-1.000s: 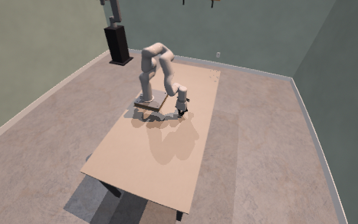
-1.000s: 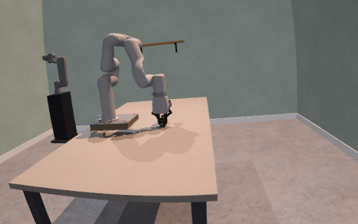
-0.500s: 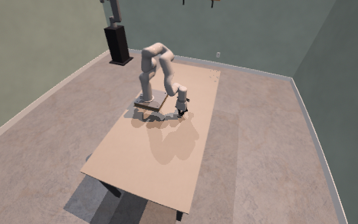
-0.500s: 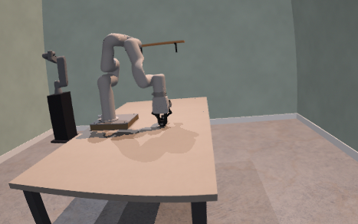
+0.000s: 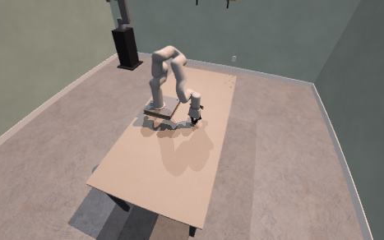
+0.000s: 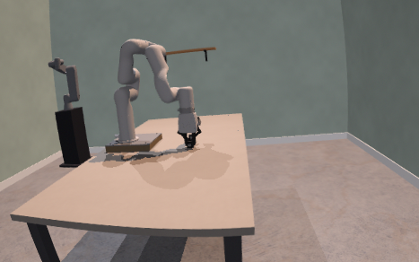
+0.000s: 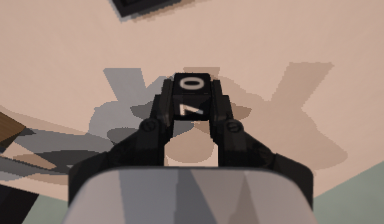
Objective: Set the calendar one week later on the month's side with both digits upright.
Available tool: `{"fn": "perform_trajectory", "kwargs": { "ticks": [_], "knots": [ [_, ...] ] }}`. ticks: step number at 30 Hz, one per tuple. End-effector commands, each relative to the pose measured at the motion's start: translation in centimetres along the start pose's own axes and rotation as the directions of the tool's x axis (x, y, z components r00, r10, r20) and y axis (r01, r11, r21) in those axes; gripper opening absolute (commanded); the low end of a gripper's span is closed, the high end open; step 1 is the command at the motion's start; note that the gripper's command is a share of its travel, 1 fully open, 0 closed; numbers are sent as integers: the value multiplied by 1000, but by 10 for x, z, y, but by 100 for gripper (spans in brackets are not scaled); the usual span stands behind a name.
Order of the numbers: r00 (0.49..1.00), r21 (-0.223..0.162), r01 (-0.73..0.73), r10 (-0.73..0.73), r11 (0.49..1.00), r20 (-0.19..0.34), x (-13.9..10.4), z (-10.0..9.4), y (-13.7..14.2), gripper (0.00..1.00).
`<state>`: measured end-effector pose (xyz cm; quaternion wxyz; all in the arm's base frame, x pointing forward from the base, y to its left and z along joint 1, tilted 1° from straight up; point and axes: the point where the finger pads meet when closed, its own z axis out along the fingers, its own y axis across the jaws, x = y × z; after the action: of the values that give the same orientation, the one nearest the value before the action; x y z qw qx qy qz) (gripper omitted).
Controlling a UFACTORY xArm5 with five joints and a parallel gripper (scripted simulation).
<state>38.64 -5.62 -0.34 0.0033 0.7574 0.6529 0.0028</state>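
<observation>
My gripper [image 7: 191, 92] [image 5: 195, 120] [image 6: 189, 143] is shut on a black calendar cube [image 7: 192, 83] with white digits. In the wrist view the cube shows a 0 on one face and a 7 on the adjoining face. The gripper points down and holds the cube low over the table [image 5: 155, 164] [image 6: 156, 193], just beside the arm's base. A dark flat object [image 7: 138, 5], cut off by the upper edge of the wrist view, lies on the table ahead of the gripper; I cannot tell what it is. The cube is too small to make out in the top and exterior views.
The arm stands on a wooden base plate [image 5: 161, 111] [image 6: 134, 143] [image 7: 5, 127] close to the left of the gripper. A black pedestal [image 5: 126, 48] [image 6: 72, 136] with another device stands on the floor beyond the table. A shelf [image 6: 192, 50] hangs on the back wall.
</observation>
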Motion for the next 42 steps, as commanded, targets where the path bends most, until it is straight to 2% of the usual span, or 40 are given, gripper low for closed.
{"fn": "perform_trajectory", "kwargs": {
  "ticks": [1,6,7,9,10,12,13,27,33,35,42],
  "knots": [
    [1000,-3,0,0,1000,0,0,-1,1,31],
    [1000,-3,0,0,1000,0,0,-1,1,35],
    [1000,-3,0,0,1000,0,0,-1,1,39],
    [1000,-3,0,0,1000,0,0,-1,1,39],
    [1000,-3,0,0,1000,0,0,-1,1,43],
    [1000,-3,0,0,1000,0,0,-1,1,43],
    [1000,-3,0,0,1000,0,0,-1,1,47],
    [1000,-3,0,0,1000,0,0,-3,1,47],
    [1000,-3,0,0,1000,0,0,-20,1,47],
    [1000,-3,0,0,1000,0,0,-20,1,47],
    [1000,-3,0,0,1000,0,0,-57,1,47]
  ]
}}
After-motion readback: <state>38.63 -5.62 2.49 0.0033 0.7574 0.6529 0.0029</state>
